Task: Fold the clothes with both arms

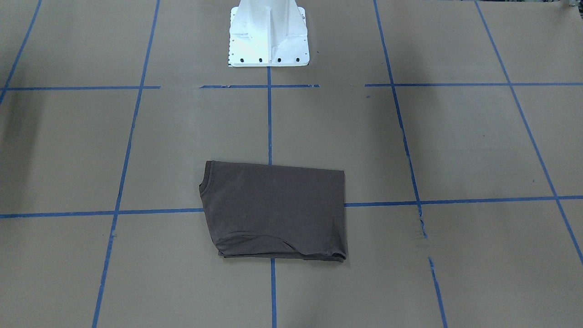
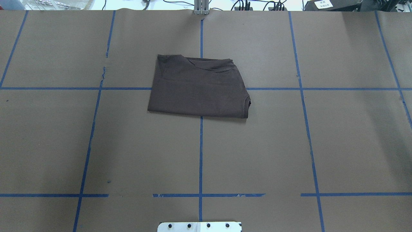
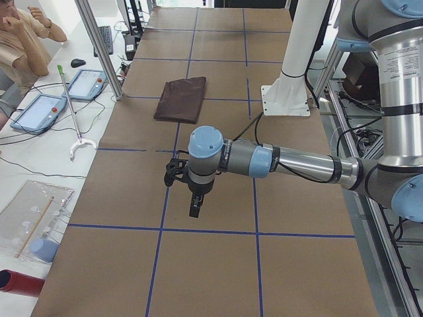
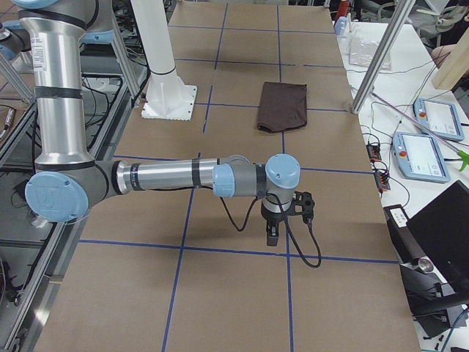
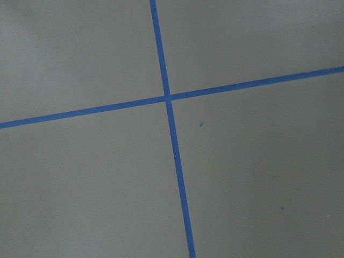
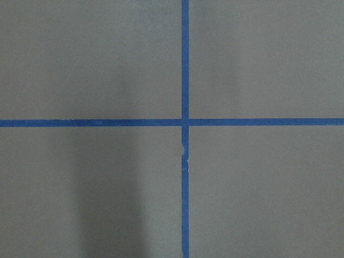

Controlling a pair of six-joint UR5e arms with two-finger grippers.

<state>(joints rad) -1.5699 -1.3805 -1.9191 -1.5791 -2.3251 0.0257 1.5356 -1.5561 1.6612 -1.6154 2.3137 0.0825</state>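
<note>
My shirt [image 1: 273, 212] lies folded in a flat rectangle mid-table [image 1: 455, 146], over a tape crossing [image 1: 269, 136]. My left gripper [image 3: 193, 210] and right gripper [image 4: 272, 236] hang far from it at opposite ends; I cannot tell how their jaws stand.

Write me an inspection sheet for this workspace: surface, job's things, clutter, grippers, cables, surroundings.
Surface: table covered in brown paper, gridded with blue tape; the tape has gaps in places.
Job's things: one dark brown T-shirt, folded to a rough rectangle, lying flat across a tape crossing.
Clutter: nothing seen on the table except the white pedestal base.
Grippers: left gripper and right gripper each over bare table, apart from the T-shirt; open or shut cannot be told.
Cables: black cable loops below the right arm's wrist.
Surroundings: a person seated beside the table; tablets next to it.
</note>
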